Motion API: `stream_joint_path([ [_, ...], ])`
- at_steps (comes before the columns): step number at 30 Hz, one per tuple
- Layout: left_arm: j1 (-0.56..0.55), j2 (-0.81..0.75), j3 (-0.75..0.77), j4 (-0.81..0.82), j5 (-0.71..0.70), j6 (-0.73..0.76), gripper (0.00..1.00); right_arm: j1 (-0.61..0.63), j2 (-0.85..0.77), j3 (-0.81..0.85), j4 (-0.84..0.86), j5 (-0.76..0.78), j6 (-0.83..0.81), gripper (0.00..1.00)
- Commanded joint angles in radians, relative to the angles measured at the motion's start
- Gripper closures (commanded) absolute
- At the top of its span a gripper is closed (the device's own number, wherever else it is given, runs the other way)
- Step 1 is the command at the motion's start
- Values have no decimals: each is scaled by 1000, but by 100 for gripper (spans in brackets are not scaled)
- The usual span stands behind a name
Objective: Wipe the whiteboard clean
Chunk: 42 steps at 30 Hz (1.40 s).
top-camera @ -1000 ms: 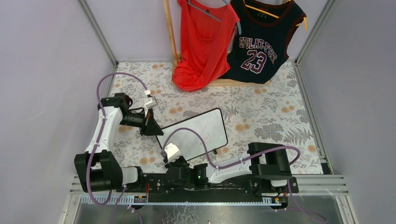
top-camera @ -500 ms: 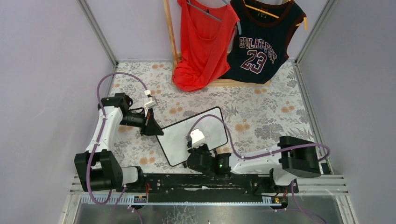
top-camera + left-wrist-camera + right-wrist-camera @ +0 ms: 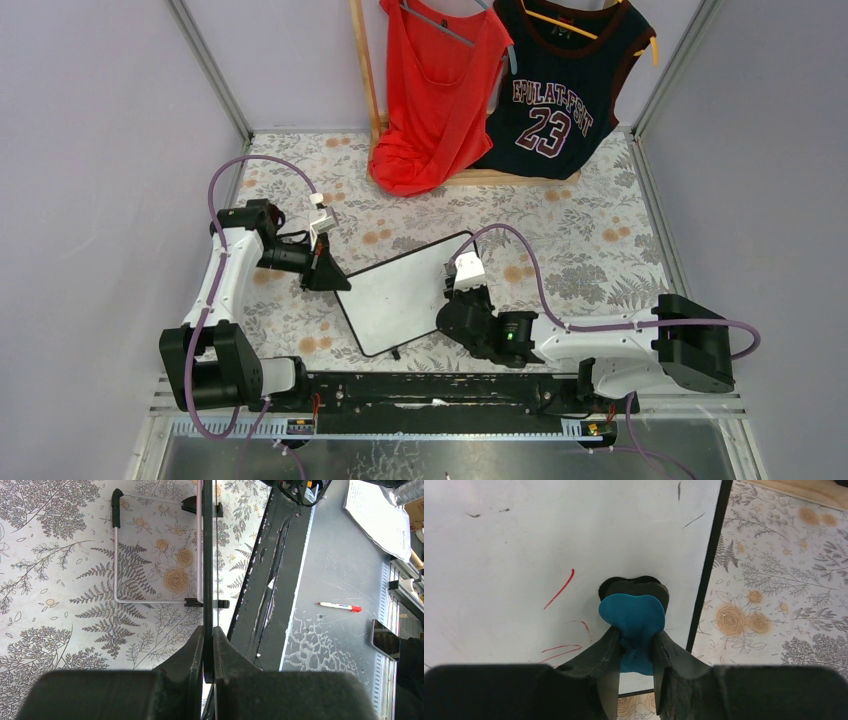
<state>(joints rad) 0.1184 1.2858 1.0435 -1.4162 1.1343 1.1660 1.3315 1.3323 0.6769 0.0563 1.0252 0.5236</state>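
The whiteboard (image 3: 400, 295), white with a thin black frame, lies tilted on the floral table. My left gripper (image 3: 327, 275) is shut on its left corner; in the left wrist view the board's edge (image 3: 207, 555) runs straight up from between my jaws (image 3: 208, 647). My right gripper (image 3: 458, 300) is shut on a blue eraser (image 3: 633, 617) and presses it on the board (image 3: 524, 555) near its right edge. Red strokes (image 3: 559, 589) remain on the board to the left of the eraser.
A red top (image 3: 435, 90) and a dark number 23 jersey (image 3: 560, 85) hang on a wooden rack at the back. The board's wire stand (image 3: 117, 555) shows beneath it. A red-capped marker (image 3: 340, 606) lies on the grey surface beyond the black rail.
My right gripper has swept with the eraser from the board's near left corner across to its right side. The left gripper has kept its hold on the board's corner.
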Motion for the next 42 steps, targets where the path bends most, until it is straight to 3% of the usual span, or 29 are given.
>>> stream_joint_path([
  [1,-8,0,10,-37,-5,37,100,-12,-29,-3,42,25,-51,100],
  [12,-9,0,9,-37,-5,37,100,-12,87,88,237,-260,-199,100],
  [20,-8,-2,8,-36,-4,40,100,-33,62,122,219,-225,-248,100],
  [34,-10,0,8,-37,-4,40,100,-264,-110,67,166,-282,-373,100],
  [42,-11,1,10,-36,-6,38,100,-260,-87,37,184,-396,-271,100],
])
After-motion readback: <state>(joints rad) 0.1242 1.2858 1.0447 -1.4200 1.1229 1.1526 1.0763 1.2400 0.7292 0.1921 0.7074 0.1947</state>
